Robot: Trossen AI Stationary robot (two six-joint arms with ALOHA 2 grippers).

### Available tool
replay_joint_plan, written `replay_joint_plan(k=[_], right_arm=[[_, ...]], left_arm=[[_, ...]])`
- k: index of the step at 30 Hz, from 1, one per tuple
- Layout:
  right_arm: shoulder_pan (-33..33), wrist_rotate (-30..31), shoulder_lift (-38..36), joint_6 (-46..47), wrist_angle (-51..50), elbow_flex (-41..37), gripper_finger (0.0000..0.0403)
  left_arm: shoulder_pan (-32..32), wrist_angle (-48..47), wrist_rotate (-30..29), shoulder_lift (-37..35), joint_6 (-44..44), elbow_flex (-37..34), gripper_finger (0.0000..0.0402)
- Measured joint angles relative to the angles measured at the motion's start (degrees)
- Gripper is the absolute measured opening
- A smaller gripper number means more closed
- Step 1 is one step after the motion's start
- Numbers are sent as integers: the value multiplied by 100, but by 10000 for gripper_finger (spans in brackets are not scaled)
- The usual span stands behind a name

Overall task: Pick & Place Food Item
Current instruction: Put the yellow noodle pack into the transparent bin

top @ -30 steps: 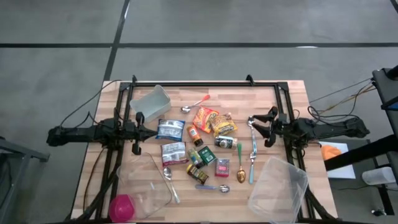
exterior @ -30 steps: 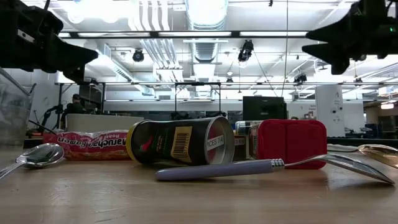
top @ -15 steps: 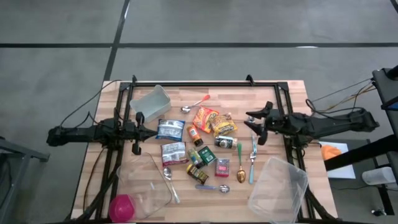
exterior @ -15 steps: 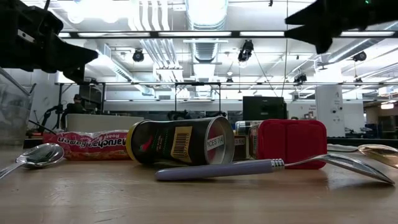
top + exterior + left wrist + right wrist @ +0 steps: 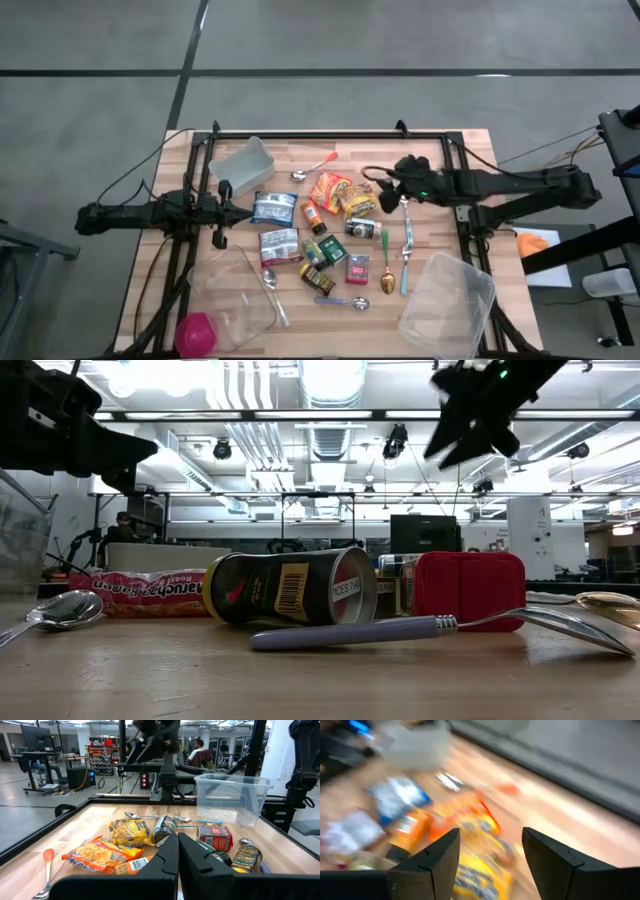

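Grey concrete floor surrounds the wooden table (image 5: 460, 150), which has a black frame rail along its edges. Most of the clutter sits bunched in the middle: an orange Maruchan noodle packet (image 5: 331, 188), a yellow snack packet (image 5: 360, 203) touching it, a small orange bottle (image 5: 312, 217), a dark can on its side (image 5: 361, 229), a red box (image 5: 358, 268), a blue-and-white pouch, a maroon-and-white pouch and several small jars (image 5: 315, 275). Spoons lie scattered around them: a red-handled one (image 5: 314, 166) toward the far edge, a green-handled one (image 5: 384, 262) and a purple-handled one (image 5: 340, 300) nearer the front.

Three clear plastic bins hold the corners: one at the far left (image 5: 243, 163), one at the near left (image 5: 232, 298) beside a pink cup (image 5: 197, 332), and one at the near right (image 5: 449, 303). Bare wood is open along the far edge and at the far right corner.

Up above the right side of the pile, the right end effector (image 5: 392, 186) hangs with its fingers (image 5: 432, 865) spread apart and nothing between them. It is tilted down toward the yellow snack packet, which lies just beside and beneath it on the table, not touched. From table level it shows high over the can and the red box.

Over at the left edge, the left end effector (image 5: 178, 851) points level across the table, fingers pressed together and empty, well apart from the food.
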Motion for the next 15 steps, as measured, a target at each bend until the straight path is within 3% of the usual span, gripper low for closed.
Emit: replay_joint_plan(k=[4, 10, 15], right_arm=[[-271, -16, 754, 855, -708, 363, 210], [-543, -481, 1783, 1248, -849, 752, 210], [-668, -513, 2321, 1638, -829, 957, 210]], left_arm=[[-1, 2, -1, 0, 1, 0, 0], [1, 2, -1, 0, 0, 0, 0], [1, 2, -1, 0, 1, 1, 0]])
